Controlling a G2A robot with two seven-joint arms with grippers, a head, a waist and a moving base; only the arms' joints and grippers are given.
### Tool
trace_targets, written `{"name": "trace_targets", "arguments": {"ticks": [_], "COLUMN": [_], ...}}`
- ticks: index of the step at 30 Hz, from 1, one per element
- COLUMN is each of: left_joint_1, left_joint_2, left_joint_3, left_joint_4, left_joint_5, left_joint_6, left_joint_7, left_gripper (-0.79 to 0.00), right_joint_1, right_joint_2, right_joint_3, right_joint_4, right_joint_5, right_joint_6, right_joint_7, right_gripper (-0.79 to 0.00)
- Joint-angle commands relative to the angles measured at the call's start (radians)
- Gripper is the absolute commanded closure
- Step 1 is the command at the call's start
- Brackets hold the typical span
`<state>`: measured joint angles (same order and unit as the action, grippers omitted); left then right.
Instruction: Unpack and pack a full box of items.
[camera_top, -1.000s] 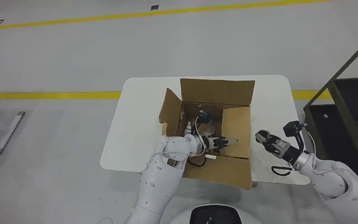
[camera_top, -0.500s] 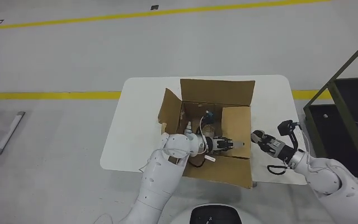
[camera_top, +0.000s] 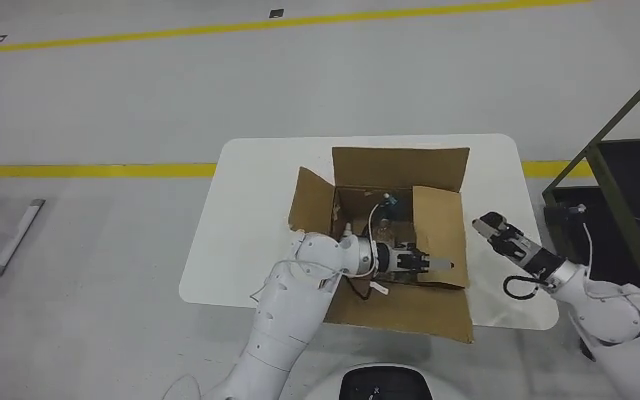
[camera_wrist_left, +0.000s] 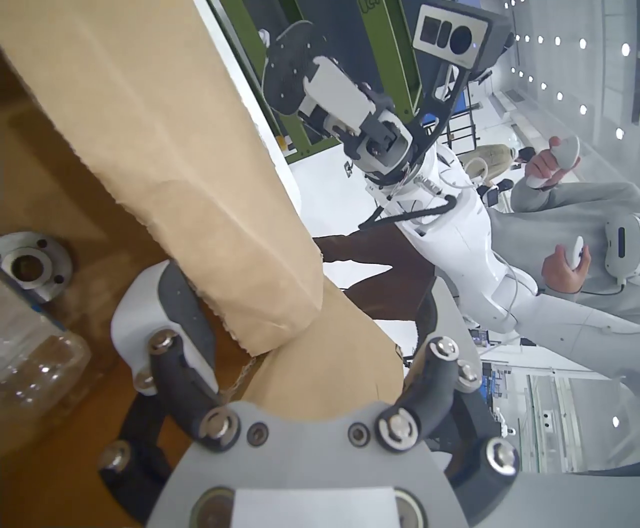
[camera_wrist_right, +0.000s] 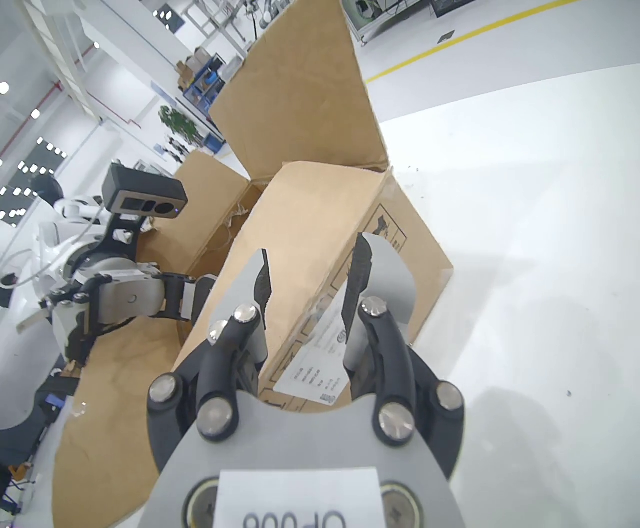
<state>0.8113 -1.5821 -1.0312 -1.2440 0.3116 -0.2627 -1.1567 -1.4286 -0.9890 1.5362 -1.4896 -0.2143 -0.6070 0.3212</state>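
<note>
With the open brown cardboard box (camera_top: 400, 165) at the top view's centre on the white table (camera_top: 250, 220), the left gripper (camera_top: 440, 264) stood spread astride 1 side flap (camera_top: 440, 215) and the right gripper (camera_top: 484, 222) spread just outside it; unpacking seemingly awaited a reach inside.

Top camera looks down at an angle on the desk (camera_top: 240, 200) and open box (camera_top: 400, 165). Left wrist camera sits close above the box, facing outward; right wrist camera faces its outer wall.
</note>
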Motion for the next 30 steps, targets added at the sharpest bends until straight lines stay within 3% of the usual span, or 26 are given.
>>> {"name": "trace_targets", "arguments": {"ticks": [1,9,19,30], "left_joint_1": [-0.01,-0.062,-0.138,-0.185], "left_joint_2": [-0.003,-0.016,-0.04,-0.077], "left_joint_3": [0.017,0.079,0.195,0.323], "left_joint_4": [-0.007,-0.005,0.029,0.098], "left_joint_5": [-0.02,-0.102,-0.044,-0.058], "left_joint_6": [-0.011,-0.049,-0.075,-0.1], "left_joint_7": [0.006,0.033,0.116,0.14], "left_gripper": [-0.785,-0.785,-0.785,-0.785], "right_joint_1": [-0.007,-0.029,-0.049,-0.054], "right_joint_2": [0.003,0.01,0.024,0.04], "right_joint_3": [0.025,0.08,0.155,0.257], "right_joint_4": [-0.005,-0.003,-0.044,-0.149], "right_joint_5": [0.057,0.2,0.333,0.234], "right_joint_6": [-0.003,-0.009,0.01,0.098], "right_joint_7": [0.029,0.117,0.26,0.293], "right_gripper": [-0.36,-0.372,-0.388,-0.385]}}
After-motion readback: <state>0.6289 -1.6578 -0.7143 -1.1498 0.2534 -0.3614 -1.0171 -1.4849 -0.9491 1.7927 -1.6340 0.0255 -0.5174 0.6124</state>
